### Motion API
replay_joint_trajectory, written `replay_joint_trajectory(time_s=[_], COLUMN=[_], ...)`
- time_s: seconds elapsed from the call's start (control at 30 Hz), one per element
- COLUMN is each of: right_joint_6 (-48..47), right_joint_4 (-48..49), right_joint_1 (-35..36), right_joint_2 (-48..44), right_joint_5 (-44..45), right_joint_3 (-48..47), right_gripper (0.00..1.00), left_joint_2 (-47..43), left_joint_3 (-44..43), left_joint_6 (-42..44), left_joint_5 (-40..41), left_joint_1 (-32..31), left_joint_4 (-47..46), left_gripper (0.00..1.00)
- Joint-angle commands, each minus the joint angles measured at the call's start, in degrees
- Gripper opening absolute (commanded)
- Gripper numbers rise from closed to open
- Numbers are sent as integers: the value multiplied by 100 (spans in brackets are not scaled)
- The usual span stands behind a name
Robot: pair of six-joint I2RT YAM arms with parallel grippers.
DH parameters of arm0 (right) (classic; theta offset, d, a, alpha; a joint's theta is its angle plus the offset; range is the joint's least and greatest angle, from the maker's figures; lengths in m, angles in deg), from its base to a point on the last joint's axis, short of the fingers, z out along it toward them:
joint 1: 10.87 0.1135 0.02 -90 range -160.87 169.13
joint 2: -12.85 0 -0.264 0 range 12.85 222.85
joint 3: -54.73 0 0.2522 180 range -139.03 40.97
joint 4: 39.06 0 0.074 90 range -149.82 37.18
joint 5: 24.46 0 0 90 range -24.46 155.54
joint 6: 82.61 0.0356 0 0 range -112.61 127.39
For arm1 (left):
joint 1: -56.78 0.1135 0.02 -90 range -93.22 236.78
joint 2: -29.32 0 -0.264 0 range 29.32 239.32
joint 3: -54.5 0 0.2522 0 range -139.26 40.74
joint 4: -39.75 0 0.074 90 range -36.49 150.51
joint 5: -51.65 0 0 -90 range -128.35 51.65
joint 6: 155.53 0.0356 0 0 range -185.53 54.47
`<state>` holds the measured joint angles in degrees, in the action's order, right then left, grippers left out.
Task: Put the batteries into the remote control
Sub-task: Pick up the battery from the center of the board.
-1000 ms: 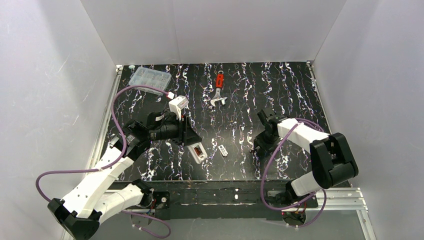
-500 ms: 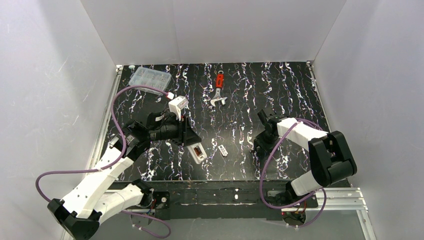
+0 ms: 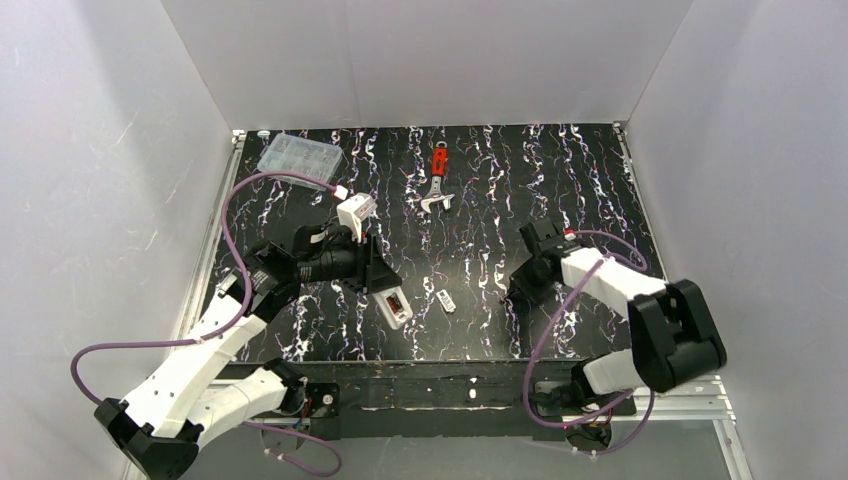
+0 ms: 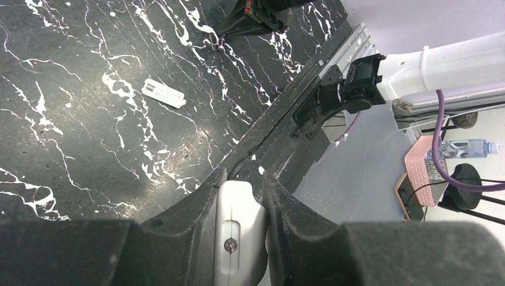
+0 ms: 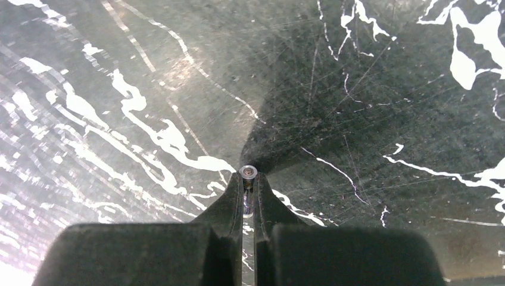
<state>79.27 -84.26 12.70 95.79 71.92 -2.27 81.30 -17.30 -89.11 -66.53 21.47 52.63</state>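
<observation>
My left gripper is shut on the white remote control, whose reddish recess faces up just above the table. In the left wrist view the jaws clamp the remote's white end from both sides. My right gripper is low over the table to the right, its tips shut on a small silver round-headed piece. I cannot tell if that piece is a battery. A small loose white rectangular piece lies between the grippers and shows in the left wrist view.
A clear plastic compartment box sits at the far left corner. A red-handled wrench lies at the far middle. White walls close in three sides. The table's near edge has a metal rail.
The right arm's elbow has swung slightly right and lower while its gripper stayed at the same spot. The left arm and the remote have not moved.
</observation>
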Motion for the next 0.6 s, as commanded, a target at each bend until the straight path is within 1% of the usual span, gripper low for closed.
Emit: replay_joint_trajectory(time_s=[0.0, 0.1, 0.17, 0.3, 0.37, 0.43, 0.5, 0.57], right_joint_6=[-500, -852, -1241, -2022, -2348, -2638, -2977, -3323], right_joint_4=[1239, 1836, 2199, 3035, 3603, 4145, 4714, 5144], right_joint_1=[-37, -37, -37, -33, -37, -37, -37, -37], right_joint_2=[-1006, -1687, -1959, -2386, -2619, -2894, -3100, -3307], right_joint_5=[337, 494, 497, 70, -223, -490, -883, -1159], right_joint_3=[590, 942, 1054, 1295, 1467, 1679, 1891, 2051], right_gripper=[1, 1, 1, 1, 1, 1, 1, 1], left_joint_2=[-11, 28, 58, 186, 318, 386, 370, 277], left_joint_3=[-243, -240, -241, -445, -633, -703, -595, -377], left_joint_6=[18, -64, -129, -208, -201, -205, -241, -330], left_joint_5=[-123, -124, -139, -148, -198, -336, -570, -788], left_joint_1=[33, 33, 33, 33, 33, 33, 33, 33], left_joint_4=[62, -14, -65, 125, 398, 415, 49, -603], left_gripper=[0, 0, 0, 0, 0, 0, 0, 0])
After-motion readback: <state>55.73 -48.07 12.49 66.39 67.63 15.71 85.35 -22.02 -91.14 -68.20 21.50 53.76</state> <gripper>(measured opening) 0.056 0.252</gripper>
